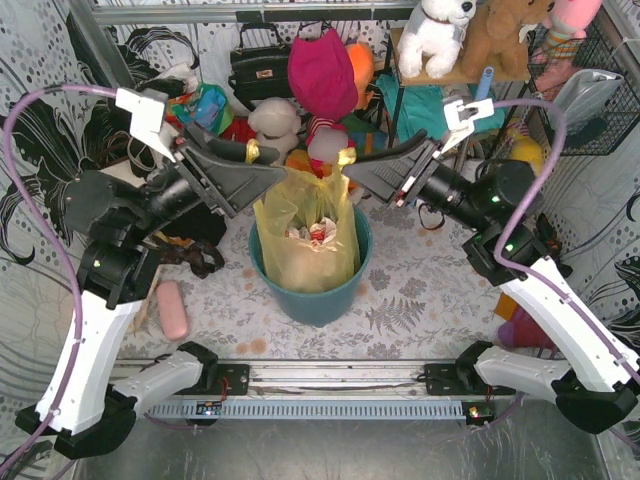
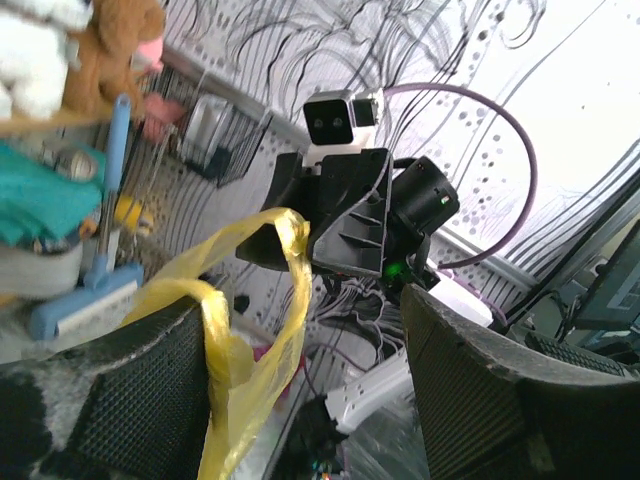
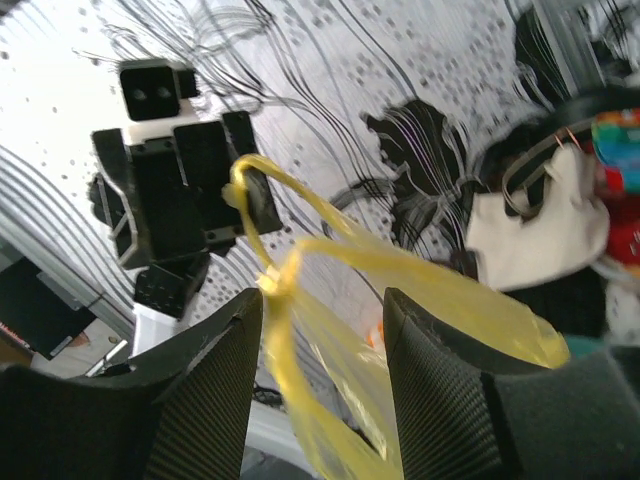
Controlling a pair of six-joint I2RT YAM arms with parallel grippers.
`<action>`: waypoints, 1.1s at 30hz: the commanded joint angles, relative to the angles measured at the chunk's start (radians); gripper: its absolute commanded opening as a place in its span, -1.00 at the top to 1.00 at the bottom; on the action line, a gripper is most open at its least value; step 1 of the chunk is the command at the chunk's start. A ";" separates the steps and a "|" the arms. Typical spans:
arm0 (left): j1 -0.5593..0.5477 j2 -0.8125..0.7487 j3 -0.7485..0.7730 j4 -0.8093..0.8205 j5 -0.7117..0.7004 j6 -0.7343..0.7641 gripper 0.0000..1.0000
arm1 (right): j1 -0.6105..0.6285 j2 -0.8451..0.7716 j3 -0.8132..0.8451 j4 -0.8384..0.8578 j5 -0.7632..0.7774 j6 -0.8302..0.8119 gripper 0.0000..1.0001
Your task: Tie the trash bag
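The yellow trash bag stands in the round teal bin, with crumpled white-and-red paper showing inside. Its handles are pulled up between my two grippers. My left gripper is open at the bag's top left. In the left wrist view a yellow handle loop drapes over one finger. My right gripper is partly closed at the top right. In the right wrist view yellow handle strips run between its fingers, and one loop reaches the left gripper's tip.
A pink oblong thing lies on the table left of the bin. Behind the bin are soft toys, a black handbag and a white plush dog. A wire basket hangs at the right. A cream tote shows in the right wrist view.
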 commanded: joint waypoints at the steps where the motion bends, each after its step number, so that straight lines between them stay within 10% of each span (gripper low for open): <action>1: 0.008 -0.035 -0.140 -0.028 -0.023 -0.006 -0.52 | -0.004 -0.035 -0.136 0.064 0.046 0.044 -0.04; 9: 0.008 -0.046 -0.083 -0.144 -0.034 0.069 -0.50 | -0.004 0.108 -0.034 0.159 -0.117 0.127 -0.18; 18: 0.009 -0.043 -0.047 -0.189 -0.074 0.113 -0.31 | -0.002 0.147 -0.061 0.427 -0.176 0.306 0.28; 20: 0.010 -0.035 -0.002 -0.215 -0.122 0.146 -0.09 | -0.002 0.143 -0.030 0.419 -0.161 0.310 0.95; 25: 0.010 -0.045 0.160 -0.422 -0.426 0.281 0.98 | -0.002 0.033 0.023 0.191 -0.001 0.108 1.00; 33: 0.010 -0.161 0.109 -0.547 -0.757 0.332 1.00 | -0.002 -0.206 -0.159 0.000 0.273 -0.025 1.00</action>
